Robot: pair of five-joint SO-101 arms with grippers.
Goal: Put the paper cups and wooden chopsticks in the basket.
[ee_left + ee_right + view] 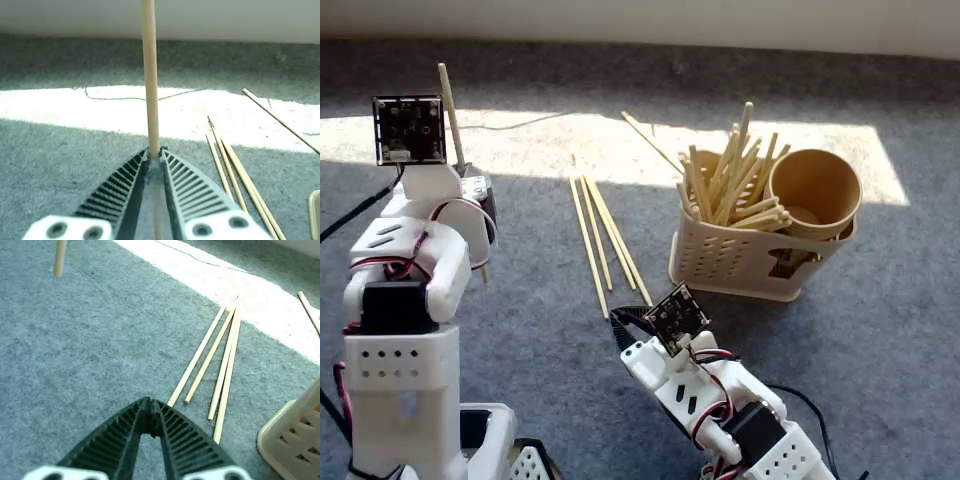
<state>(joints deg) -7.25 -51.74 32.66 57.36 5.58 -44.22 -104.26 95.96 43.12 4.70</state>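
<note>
High view took in the whole basket (740, 268) at the right, holding bundled chopsticks (728, 185) and a paper cup (815, 190), where right wrist view caught just its corner. My left arm stood tall at the left, left gripper (154, 156) pinching one chopstick (150, 75) upright. My right gripper (149, 409), pressed together on nothing, sat low near the loose chopsticks (222, 365) on the carpet (100, 340).
</note>
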